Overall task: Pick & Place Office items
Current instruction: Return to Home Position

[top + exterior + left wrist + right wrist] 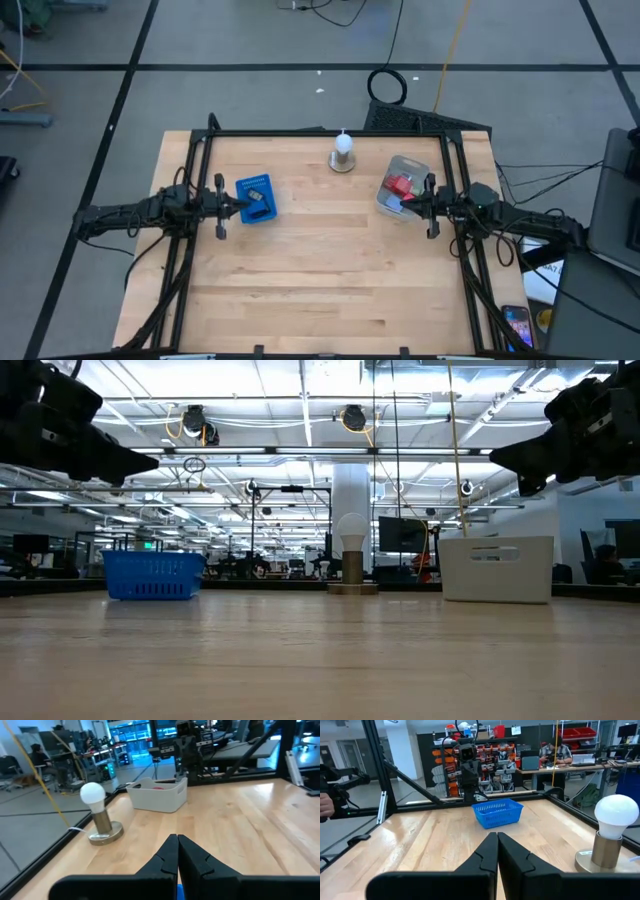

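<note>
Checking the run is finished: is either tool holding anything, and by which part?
Nothing is held: the left tool and right tool are both shut and empty.

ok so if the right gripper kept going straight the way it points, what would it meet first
Probably the blue basket straight across the table, with the left gripper hovering at it. The right gripper, shut, sits above table height, so it might meet that gripper instead; depth is unclear.
</note>
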`<control>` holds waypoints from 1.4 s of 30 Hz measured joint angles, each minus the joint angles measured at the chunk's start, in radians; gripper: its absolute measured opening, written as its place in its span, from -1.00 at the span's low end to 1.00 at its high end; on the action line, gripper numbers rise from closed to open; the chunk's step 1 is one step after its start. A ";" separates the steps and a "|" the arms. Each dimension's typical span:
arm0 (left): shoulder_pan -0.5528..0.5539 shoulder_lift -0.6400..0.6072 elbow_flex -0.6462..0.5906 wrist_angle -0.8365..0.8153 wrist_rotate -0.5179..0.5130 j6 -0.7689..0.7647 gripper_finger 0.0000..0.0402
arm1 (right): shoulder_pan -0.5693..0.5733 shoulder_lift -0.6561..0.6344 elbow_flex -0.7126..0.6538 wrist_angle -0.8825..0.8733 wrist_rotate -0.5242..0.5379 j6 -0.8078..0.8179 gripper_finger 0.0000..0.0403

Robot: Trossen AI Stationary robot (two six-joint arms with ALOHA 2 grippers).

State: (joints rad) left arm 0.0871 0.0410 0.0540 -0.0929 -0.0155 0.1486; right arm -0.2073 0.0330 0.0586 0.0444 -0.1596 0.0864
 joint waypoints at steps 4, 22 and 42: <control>0.000 0.000 0.000 0.001 -0.034 -0.017 -1.00 | 0.000 0.000 0.000 0.000 0.000 0.003 -1.00; 0.000 0.000 0.000 0.001 -0.038 -0.023 -0.99 | 0.000 0.000 0.000 0.004 0.002 0.006 -1.00; 0.000 0.000 0.000 0.001 -0.037 -0.023 -0.87 | 0.000 0.000 0.000 0.004 0.002 0.006 -1.00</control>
State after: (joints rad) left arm 0.0872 0.0410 0.0536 -0.0921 -0.0525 0.1261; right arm -0.2073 0.0334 0.0582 0.0488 -0.1577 0.0929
